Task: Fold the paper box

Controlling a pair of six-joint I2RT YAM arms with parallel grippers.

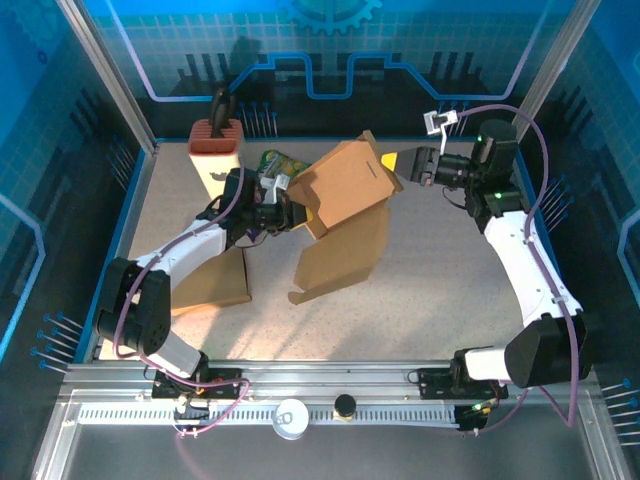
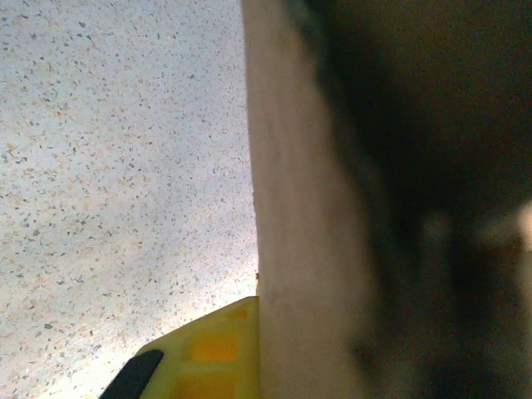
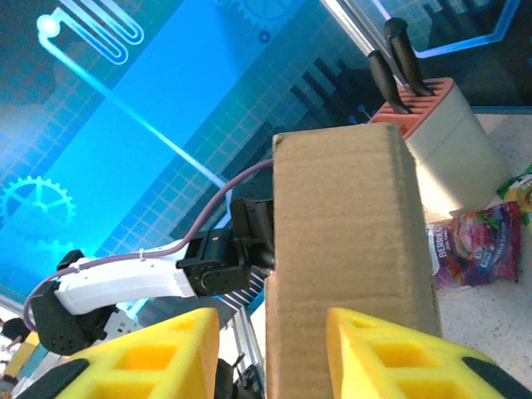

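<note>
So the box [image 1: 345, 180] is up off the bench [image 1: 440, 270] around the middle, tilted, with a long flap hanging down toward the surface. The left hand [image 1: 288, 213] is clamped tight on the box's left edge. In its wrist view you get a blurry cardboard wall [image 2: 303, 249] right up against one yellow finger [image 2: 208, 357]. The right hand [image 1: 392, 160] is at the box's far right corner. From the right wrist camera the hand [image 3: 270, 320] is partly open with the cardboard panel [image 3: 349, 224] sitting between the yellow fingers. There's a visible gap on the left finger's side, so it doesn't have hold of the box. Behind the box there's a knife block [image 3: 440, 141] with an orange top, white body and black handles sticking out. Just beside it lies a purple-pink snack bag [image 3: 474, 245]. It has white lettering down one edge, but it's too small for me to read, and I can't make out a brand or printing on the box itself. A flat brown sheet [image 1: 215, 285] of cardboard lies on the bench under the left arm.
</note>
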